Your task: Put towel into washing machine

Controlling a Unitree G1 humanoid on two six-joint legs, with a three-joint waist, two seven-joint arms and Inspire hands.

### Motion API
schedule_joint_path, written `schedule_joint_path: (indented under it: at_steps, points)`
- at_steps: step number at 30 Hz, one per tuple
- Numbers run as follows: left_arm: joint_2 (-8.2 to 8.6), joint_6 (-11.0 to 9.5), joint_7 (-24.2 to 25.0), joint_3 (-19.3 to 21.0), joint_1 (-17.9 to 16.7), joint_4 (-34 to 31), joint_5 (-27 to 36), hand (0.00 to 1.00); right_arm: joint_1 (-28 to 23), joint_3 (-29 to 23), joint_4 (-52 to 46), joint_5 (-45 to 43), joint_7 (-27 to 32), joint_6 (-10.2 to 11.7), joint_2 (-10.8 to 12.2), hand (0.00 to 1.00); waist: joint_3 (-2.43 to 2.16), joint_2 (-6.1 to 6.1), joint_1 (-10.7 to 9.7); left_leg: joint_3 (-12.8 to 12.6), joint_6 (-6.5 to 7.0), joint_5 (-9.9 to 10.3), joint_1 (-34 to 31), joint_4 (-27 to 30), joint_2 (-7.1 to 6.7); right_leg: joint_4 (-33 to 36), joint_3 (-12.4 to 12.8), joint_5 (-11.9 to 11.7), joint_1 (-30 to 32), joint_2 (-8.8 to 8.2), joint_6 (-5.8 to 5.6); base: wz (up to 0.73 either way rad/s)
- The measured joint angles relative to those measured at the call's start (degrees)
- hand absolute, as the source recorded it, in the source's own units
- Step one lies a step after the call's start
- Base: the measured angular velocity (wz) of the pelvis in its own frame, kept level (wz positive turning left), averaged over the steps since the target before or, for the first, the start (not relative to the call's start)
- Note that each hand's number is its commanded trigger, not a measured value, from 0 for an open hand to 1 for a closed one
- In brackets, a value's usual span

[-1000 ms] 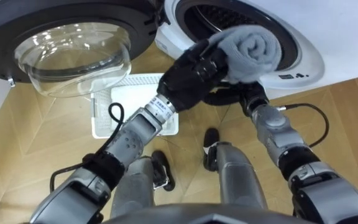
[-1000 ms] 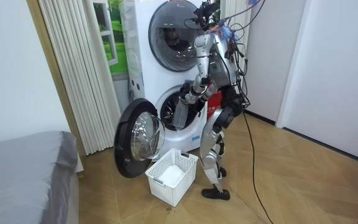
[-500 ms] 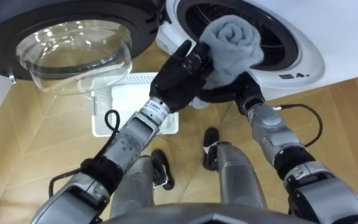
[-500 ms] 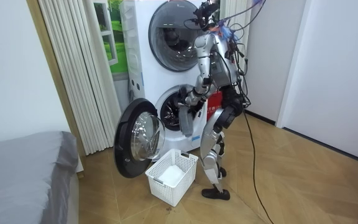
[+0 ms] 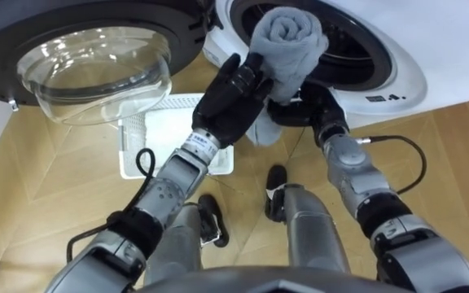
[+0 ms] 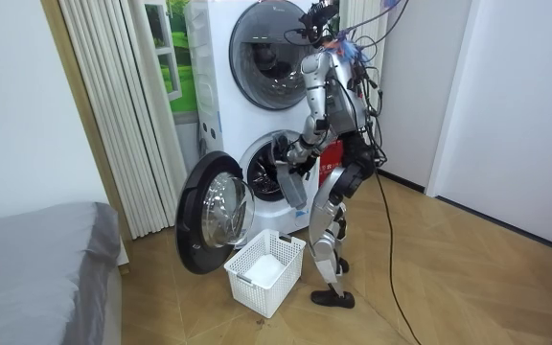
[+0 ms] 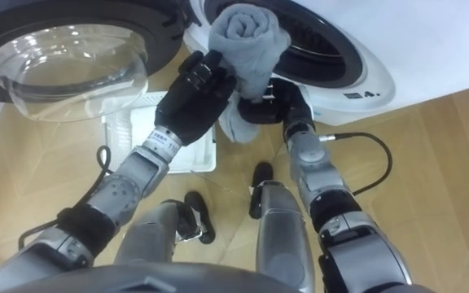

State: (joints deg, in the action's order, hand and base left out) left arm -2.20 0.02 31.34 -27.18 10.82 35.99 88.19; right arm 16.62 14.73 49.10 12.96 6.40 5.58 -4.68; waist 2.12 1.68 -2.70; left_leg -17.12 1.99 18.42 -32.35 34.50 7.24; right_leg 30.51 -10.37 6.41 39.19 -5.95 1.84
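A rolled grey towel (image 5: pixel 287 37) is held up in front of the dark drum opening (image 5: pixel 357 45) of the lower washing machine (image 6: pixel 257 163). My left hand (image 5: pixel 230 94) grips the towel from the left, fingers curled on the roll. My right hand (image 5: pixel 309 107) clasps it from below, where a loose end hangs down. In the right eye view the towel (image 7: pixel 247 32) sits between the left hand (image 7: pixel 194 91) and the right hand (image 7: pixel 277 102). In the room view I stand close before the machine, with the towel (image 6: pixel 291 184) hanging at its mouth.
The round glass door (image 5: pixel 96 57) is swung wide open to my left. A white plastic basket (image 5: pixel 157 134) with something white inside stands on the wooden floor below the door. A second machine (image 6: pixel 266 53) is stacked above. A grey bed (image 6: pixel 36 268) is at the room view's left.
Both hands have carried the towel up and to the left in the eye view, across the drum's mouth. In the room view its loose end now hangs lower.
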Motion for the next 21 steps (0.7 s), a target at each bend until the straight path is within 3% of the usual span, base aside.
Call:
schedule_joint_path:
  at_steps: [6,7,8,9,17,21]
  points:
    - [0.02,0.33,0.00,-0.02,-0.38,0.00,-0.01,1.00,0.00,-0.05,0.01,-0.03,0.95,-0.09,0.08,1.00,-0.04,0.06,-0.11,0.52,-0.13,-0.37,-0.15,-0.25,0.01,-0.54,-0.69,-0.12,-0.38,0.01,0.15,0.04]
    - [0.05,0.32,0.00,-0.02,-0.45,0.00,0.01,0.61,-0.02,-0.04,0.05,0.00,0.95,-0.09,0.08,1.00,-0.04,0.06,-0.08,0.51,-0.16,-0.40,-0.09,-0.30,0.01,-0.54,-0.68,-0.12,-0.40,0.01,0.15,0.00]
    - [0.05,0.30,0.00,-0.02,-0.48,0.00,0.04,0.11,-0.03,-0.03,0.11,0.04,0.95,-0.08,0.08,1.00,-0.04,0.07,-0.09,0.50,-0.18,-0.41,-0.05,-0.31,0.01,-0.54,-0.66,-0.12,-0.42,0.01,0.15,0.00]
    - [0.05,0.29,-0.11,0.01,-0.55,0.00,0.03,0.00,-0.17,-0.02,0.14,0.07,0.95,-0.07,0.10,1.00,-0.07,0.11,-0.13,0.52,-0.19,-0.42,-0.01,-0.13,-0.03,-0.55,-0.67,-0.12,-0.46,0.02,0.14,0.00]
    - [-0.36,0.36,-2.49,0.80,-1.89,0.18,-0.27,0.00,-0.67,-0.20,5.52,2.58,-1.72,-0.63,-0.25,1.00,-0.15,0.33,1.69,0.80,-0.31,-0.49,1.07,-0.87,0.00,-1.14,-0.86,-0.15,-1.79,0.07,0.19,0.02]
    - [-2.11,0.73,-2.76,4.81,-2.20,4.25,-0.87,0.00,-1.25,-1.44,7.74,5.19,-2.93,-1.43,-1.56,1.00,-0.18,0.98,3.51,1.30,-0.39,-0.61,1.04,-0.88,0.04,-1.42,-1.39,-0.23,-2.09,0.10,0.30,0.03]
